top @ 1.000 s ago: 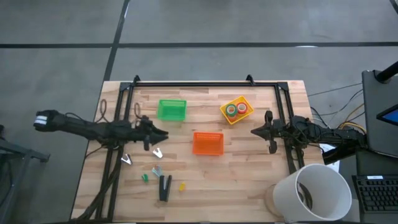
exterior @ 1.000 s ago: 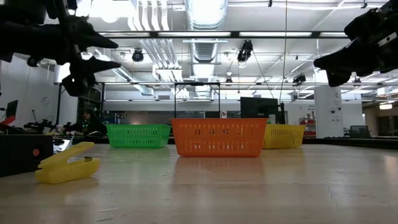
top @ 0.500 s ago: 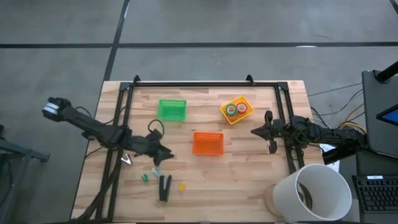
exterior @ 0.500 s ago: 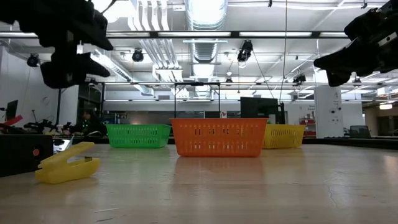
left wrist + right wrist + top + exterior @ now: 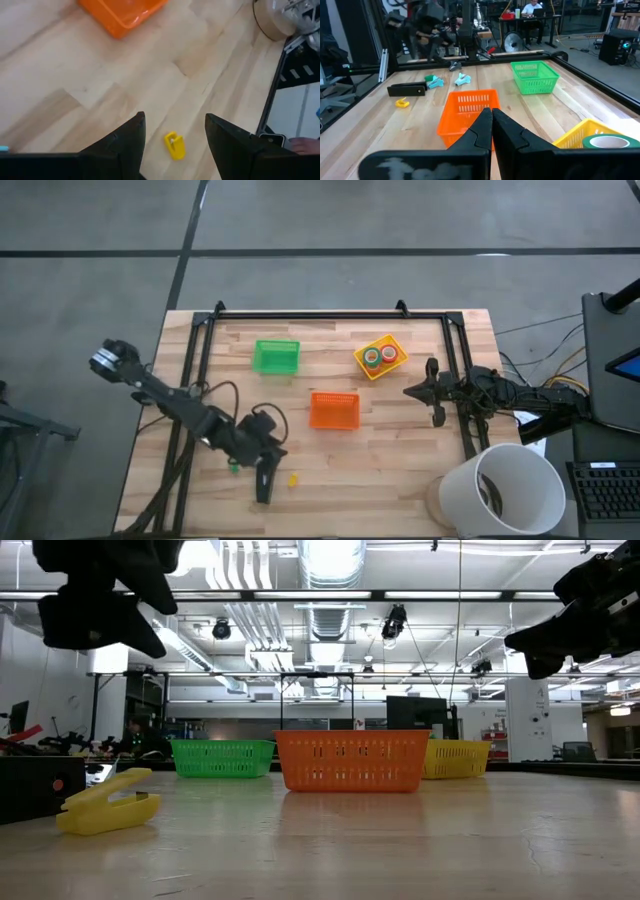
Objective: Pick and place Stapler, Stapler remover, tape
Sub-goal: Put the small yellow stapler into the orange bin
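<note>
Left pincer (image 5: 262, 452), jaws wide, is hovering over the black stapler (image 5: 264, 481) lying near the worktop's front edge, which is looking rigid, smooth, fairly light, best gripped across its narrow mid-body; right pincer (image 5: 432, 393), narrowed shut, is waiting near the right edge; no readable labels.

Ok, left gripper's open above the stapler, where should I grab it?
Take the stapler at mid-length, coming straight down with the open left gripper. It lies flat, long and slim, so close across its narrow width. The yellow piece beside it lies apart.
</note>
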